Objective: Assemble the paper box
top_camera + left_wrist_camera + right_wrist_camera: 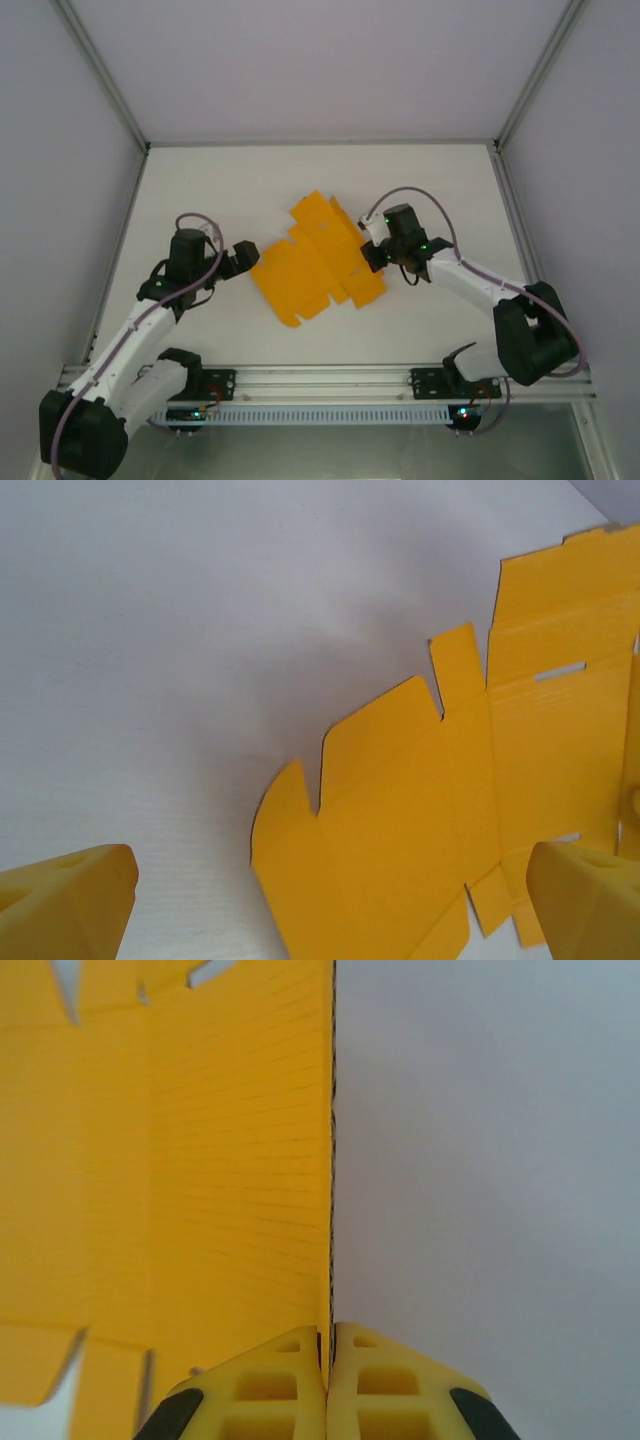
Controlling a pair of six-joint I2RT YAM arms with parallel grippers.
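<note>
- Top: paper box (315, 265) is an unfolded sheet mid-table (220, 190). The right gripper (372, 257) is at its right edge and the left gripper (243, 262) just off its left. The contact itself is too small to read.
- Left wrist: fingers (70, 900) are wide and hold nothing, so a pull from the right could drag the sheet. Sheet's right part is cut off.
- Right wrist: fingers (280, 1380) pinch a panel edge. Thin card may slip or crease off-score. The fold line is hidden.

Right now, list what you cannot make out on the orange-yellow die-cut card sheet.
- Top view: the right gripper covers the pinched edge of the orange-yellow card sheet.
- Right wrist view: the pinched panel's far face is turned away; frame edges crop the rest.
- Left wrist view: a finger of the open left gripper hides a corner; the frame crops the sheet.
</note>
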